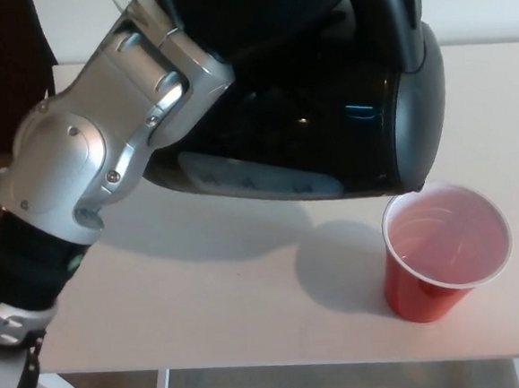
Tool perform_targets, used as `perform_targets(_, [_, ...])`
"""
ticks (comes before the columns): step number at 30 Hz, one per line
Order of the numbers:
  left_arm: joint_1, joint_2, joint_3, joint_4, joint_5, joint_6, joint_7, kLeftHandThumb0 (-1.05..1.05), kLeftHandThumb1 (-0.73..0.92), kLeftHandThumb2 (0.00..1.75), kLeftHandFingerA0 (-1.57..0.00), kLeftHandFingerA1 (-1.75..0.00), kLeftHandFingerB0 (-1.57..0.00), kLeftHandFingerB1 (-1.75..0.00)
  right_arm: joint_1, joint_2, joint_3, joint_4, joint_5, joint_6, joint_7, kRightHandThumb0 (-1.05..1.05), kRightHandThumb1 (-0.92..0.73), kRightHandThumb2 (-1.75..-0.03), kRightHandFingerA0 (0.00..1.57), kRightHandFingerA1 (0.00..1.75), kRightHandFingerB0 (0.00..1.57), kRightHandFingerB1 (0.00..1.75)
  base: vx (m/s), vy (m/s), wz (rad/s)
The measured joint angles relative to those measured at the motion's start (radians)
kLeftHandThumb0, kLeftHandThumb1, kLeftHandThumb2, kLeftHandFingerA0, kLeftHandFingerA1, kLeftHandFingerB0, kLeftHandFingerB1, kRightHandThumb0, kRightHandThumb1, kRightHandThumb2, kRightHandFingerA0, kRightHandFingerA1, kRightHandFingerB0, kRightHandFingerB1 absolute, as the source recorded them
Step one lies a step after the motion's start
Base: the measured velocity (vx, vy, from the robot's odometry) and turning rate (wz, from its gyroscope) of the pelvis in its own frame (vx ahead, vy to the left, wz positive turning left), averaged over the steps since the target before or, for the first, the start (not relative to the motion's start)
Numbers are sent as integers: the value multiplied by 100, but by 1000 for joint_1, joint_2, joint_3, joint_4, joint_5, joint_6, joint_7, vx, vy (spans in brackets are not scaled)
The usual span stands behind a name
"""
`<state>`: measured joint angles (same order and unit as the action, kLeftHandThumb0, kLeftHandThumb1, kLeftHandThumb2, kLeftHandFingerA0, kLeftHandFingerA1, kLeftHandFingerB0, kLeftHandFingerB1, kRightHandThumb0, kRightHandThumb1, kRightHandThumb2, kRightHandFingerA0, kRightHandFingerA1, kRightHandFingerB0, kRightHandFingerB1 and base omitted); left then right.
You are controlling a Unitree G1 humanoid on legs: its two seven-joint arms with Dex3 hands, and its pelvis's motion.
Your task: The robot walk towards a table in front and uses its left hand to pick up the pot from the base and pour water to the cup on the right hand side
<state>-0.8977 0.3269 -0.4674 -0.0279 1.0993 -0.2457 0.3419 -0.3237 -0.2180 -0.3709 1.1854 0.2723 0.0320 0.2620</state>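
**Pour in progress: spill risk at the cup rim**

Head view: The black pot (325, 108) hangs tipped on its side above the white table (204, 288), its low lip just over the left rim of the red cup (444, 256), which stands near the front edge. Judged risk: the lip sits at the rim, not the centre, so water may run outside the cup, and a nudge could knock it over. The left hand (220, 35) carries the pot; its fingers are hidden behind the body, so their closure cannot be told. Of the right hand only a dark tip shows, at the lower right edge.
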Motion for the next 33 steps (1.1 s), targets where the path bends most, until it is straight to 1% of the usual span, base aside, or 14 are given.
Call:
perform_targets(1, [-5, 1, -2, 4, 0, -7, 0, -42, 57, 60, -115, -151, -92, -61, -1, 0, 0, 0, 0, 0, 0, -52, -42, -83, 60, 69, 44, 55, 0, 0, 0])
perform_targets(2, [-15, 2, -6, 14, 0, -20, 3, -42, 59, 61, -116, -152, -92, -64, -3, 0, 1, 1, 0, 1, 0, -50, -55, -56, 67, 64, 52, 42, 0, 0, 0])
perform_targets(10, [-43, 18, -41, 29, 16, -81, 10, -47, 65, 62, -115, -144, -91, -60, -7, -1, 8, 3, -4, 1, -1, -52, -54, -57, 68, 66, 54, 43, 0, 0, 0])
perform_targets(11, [-45, 22, -44, 29, 20, -86, 10, -38, 55, 59, -115, -148, -94, -58, -7, -1, 8, 3, -5, 1, -1, -49, -55, -57, 67, 64, 52, 41, 0, 0, 0])
perform_targets(16, [-63, 37, -66, 40, 38, -121, 13, -41, 54, 58, -119, -147, -94, -53, -17, -2, 7, 10, -6, 1, -6, -51, -56, -57, 65, 64, 52, 42, 0, 0, 0])
perform_targets(17, [-64, 37, -67, 40, 39, -123, 14, -40, 52, 58, -118, -145, -96, -53, -18, -2, 7, 10, -6, 1, -7, -53, -42, -84, 60, 69, 45, 55, 0, 0, 0])
perform_targets(18, [-67, 38, -69, 39, 37, -131, 13, -40, 52, 58, -118, -145, -96, -53, -21, -3, 8, 11, -7, 1, -7, -53, -42, -84, 60, 69, 45, 55, 0, 0, 0])
perform_targets(19, [-71, 37, -70, 39, 34, -141, 10, -46, 46, 67, -120, -141, -92, -58, -24, -3, 9, 11, -8, 1, -7, -53, -42, -83, 60, 68, 43, 55, 0, 0, 0])
perform_targets(20, [-72, 37, -71, 39, 33, -144, 10, -46, 47, 67, -120, -141, -93, -58, -25, -3, 9, 11, -9, 1, -7, -52, -54, -56, 63, 61, 48, 40, 0, 0, 0])
perform_targets(22, [-75, 37, -72, 39, 30, -158, 10, -46, 47, 67, -121, -141, -95, -59, -26, -3, 10, 11, -10, 1, -7, -53, -54, -56, 63, 62, 47, 39, 0, 0, 0])
perform_targets(23, [-78, 37, -74, 39, 30, -164, 10, -41, 50, 57, -118, -148, -99, -53, -27, -3, 10, 11, -11, 1, -7, -56, -42, -84, 59, 67, 43, 54, 0, 0, 0])
perform_targets(26, [-84, 37, -77, 40, 33, -177, 11, -41, 51, 58, -118, -149, -99, -54, -27, -3, 11, 14, -14, 1, -7, -55, -43, -84, 59, 68, 44, 54, 0, 0, 0])
perform_targets(27, [-85, 37, -77, 41, 33, -180, 11, -41, 50, 57, -118, -145, -100, -53, -27, -3, 11, 14, -14, 2, -7, -51, -56, -57, 66, 62, 51, 40, 0, 0, 0])
perform_targets(33, [-87, 37, -77, 44, 33, -197, 13, -39, 50, 57, -117, -146, -100, -54, -27, -3, 10, 22, -17, 2, -8, -54, -53, -56, 67, 64, 50, 40, 0, 0, 0])
